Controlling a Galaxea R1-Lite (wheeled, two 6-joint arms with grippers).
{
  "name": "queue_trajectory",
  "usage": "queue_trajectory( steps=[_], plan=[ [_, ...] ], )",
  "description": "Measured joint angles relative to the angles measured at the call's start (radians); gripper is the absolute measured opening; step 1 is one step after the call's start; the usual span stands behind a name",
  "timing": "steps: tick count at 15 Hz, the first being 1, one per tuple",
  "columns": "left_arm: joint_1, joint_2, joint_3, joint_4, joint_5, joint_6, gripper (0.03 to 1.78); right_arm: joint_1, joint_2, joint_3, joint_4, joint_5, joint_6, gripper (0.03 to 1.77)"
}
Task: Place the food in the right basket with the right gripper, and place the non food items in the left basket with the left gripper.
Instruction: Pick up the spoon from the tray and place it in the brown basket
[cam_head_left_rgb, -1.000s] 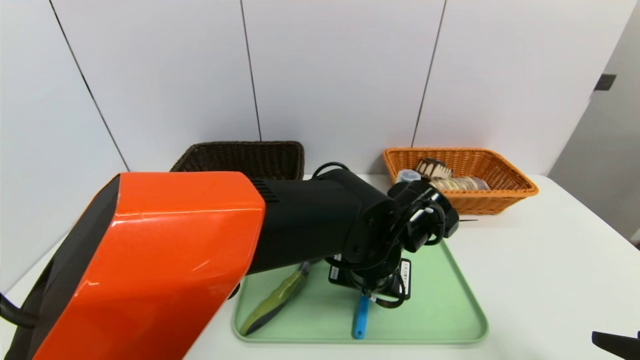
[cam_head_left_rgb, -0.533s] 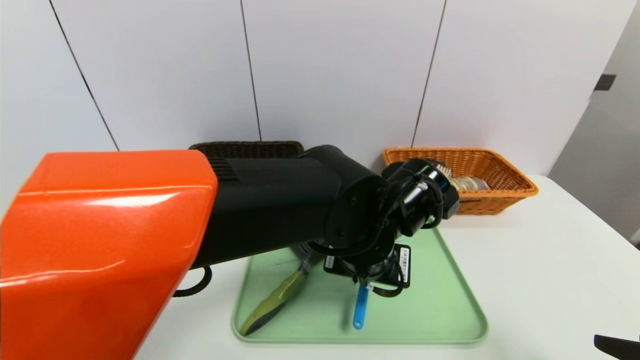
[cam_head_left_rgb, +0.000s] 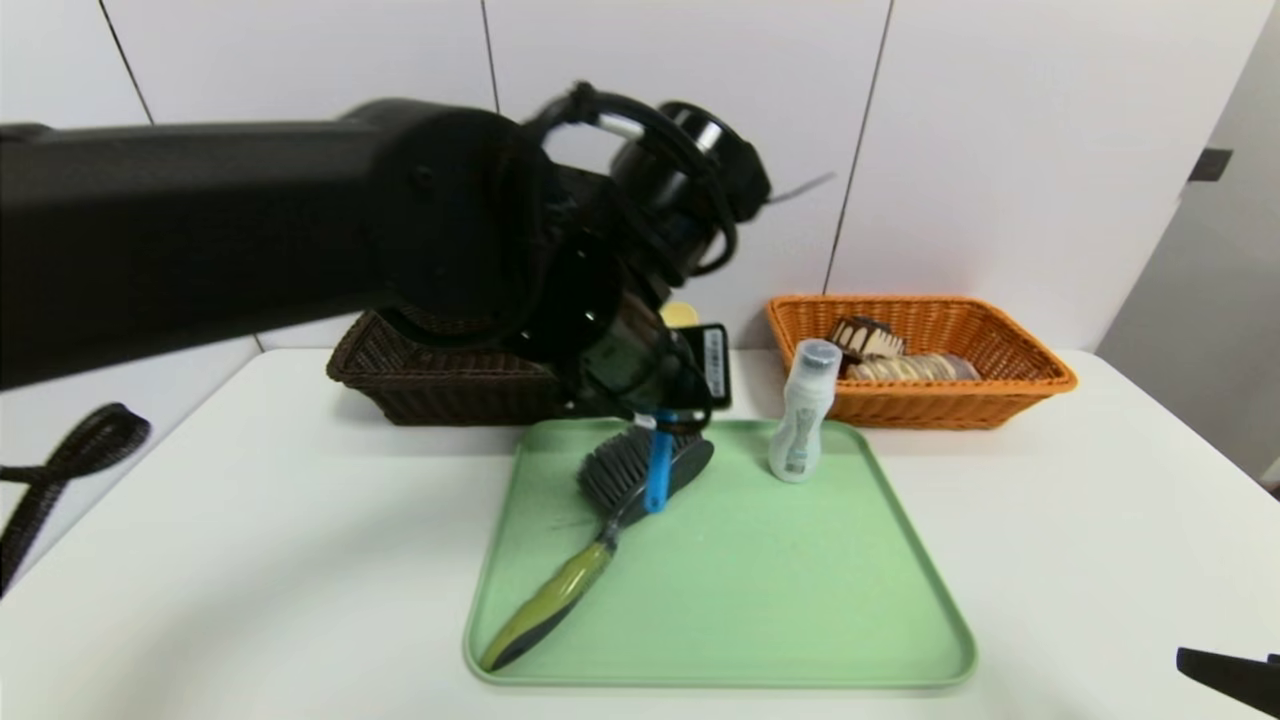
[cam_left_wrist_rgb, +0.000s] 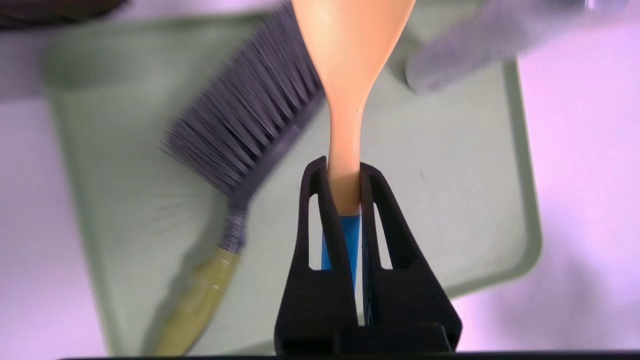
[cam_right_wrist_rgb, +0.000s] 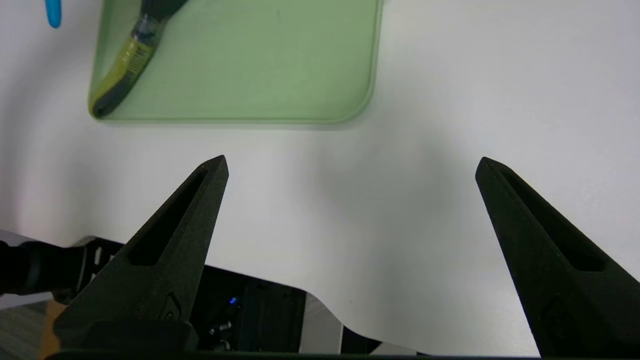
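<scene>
While the left gripper (cam_left_wrist_rgb: 344, 172) is clamping the spoon (cam_left_wrist_rgb: 350, 75) at its neck above the green tray (cam_head_left_rgb: 800, 600), this light, stiff, slick plastic is likely prone to pivoting; the right gripper (cam_right_wrist_rgb: 350, 170) is idling agape nearby.

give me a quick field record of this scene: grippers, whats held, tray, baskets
left gripper: shut on the spoon, raised over the tray's far edge
spoon grip: at the join of yellow neck and blue handle, bowl pointing away from the wrist
right gripper: open, empty, over bare table near the tray's corner
tray: holds brush lying flat, white bottle upright
dark basket: contents hidden
orange basket: holds cake wedge and braided loaf
</scene>
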Motion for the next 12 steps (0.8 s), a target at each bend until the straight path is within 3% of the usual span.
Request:
queue_trajectory(
  steps=[4, 8, 12],
  plan=[
    [0.231, -0.082, 0.000, -0.045, -0.005, 0.001, 0.11, 0.000, 0.046, 0.037, -0.195, -0.003, 0.134, 1.71],
    [0.460, -0.068, 0.000, -0.182, -0.032, -0.032, 0.11, 0.000, 0.083, 0.050, -0.213, -0.005, 0.139, 1.71],
    [0.583, 0.019, 0.000, -0.302, -0.059, -0.087, 0.11, 0.000, 0.093, 0.051, -0.204, -0.007, 0.135, 1.71]
  ],
)
